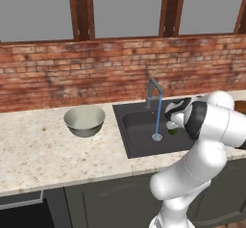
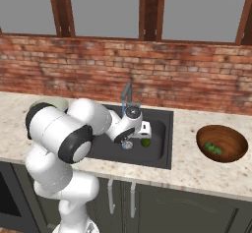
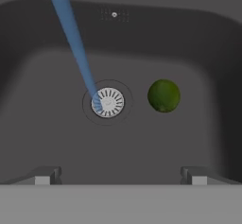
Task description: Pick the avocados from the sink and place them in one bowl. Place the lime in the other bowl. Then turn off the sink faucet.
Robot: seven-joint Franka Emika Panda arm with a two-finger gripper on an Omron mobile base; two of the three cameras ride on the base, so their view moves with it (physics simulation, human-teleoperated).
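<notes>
The lime (image 3: 164, 95) lies on the floor of the sink (image 3: 42, 124), right of the round drain (image 3: 108, 102). It also shows as the lime (image 2: 145, 142) and the lime (image 1: 172, 131) in the base views. My gripper (image 3: 120, 176) hangs open above the basin, nothing between its fingertips (image 3: 47, 176); the lime sits ahead and to the right of it. The gripper (image 2: 140, 134) hovers just left of the lime. Two avocados (image 2: 212, 148) rest in the brown bowl (image 2: 231, 139). The pale bowl (image 1: 85, 120) is empty. The faucet (image 1: 153, 95) runs, a blue stream (image 3: 75, 48) hitting the drain.
The brown bowl stands on the counter (image 2: 192, 168) right of the sink (image 2: 106, 148); the pale bowl stands on the counter (image 1: 33, 150) left of the sink (image 1: 139, 135). A brick wall (image 1: 96, 68) rises behind the counter. My arm hides part of the pale bowl (image 2: 51, 102).
</notes>
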